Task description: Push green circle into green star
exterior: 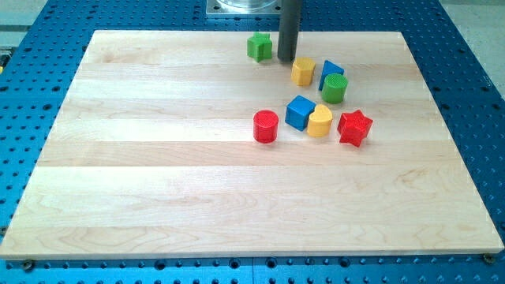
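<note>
The green circle (334,88) is a short green cylinder at the upper right of the board's middle. It touches a blue block (331,72) just above it. The green star (259,46) sits near the view's top edge of the board. My tip (286,59) is on the board just right of the green star and left of a yellow block (303,71). The tip stands about a block's width to the upper left of the green circle, with the yellow block between them.
A blue cube (300,112), a yellow heart (319,122) and a red star (354,128) sit in a row below the green circle. A red cylinder (266,126) stands left of them. The wooden board (158,173) lies on a blue perforated table.
</note>
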You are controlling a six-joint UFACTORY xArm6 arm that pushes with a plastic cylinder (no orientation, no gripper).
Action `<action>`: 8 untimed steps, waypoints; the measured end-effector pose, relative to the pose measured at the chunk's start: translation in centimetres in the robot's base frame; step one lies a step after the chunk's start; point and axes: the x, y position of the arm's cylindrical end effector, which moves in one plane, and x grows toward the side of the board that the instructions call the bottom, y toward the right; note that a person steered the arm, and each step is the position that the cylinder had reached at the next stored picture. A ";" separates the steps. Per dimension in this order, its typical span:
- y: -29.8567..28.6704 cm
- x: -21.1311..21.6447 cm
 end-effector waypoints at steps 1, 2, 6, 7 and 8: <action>-3.4 0.6; -3.5 0.6; 6.1 11.6; -3.1 12.2; -6.6 15.2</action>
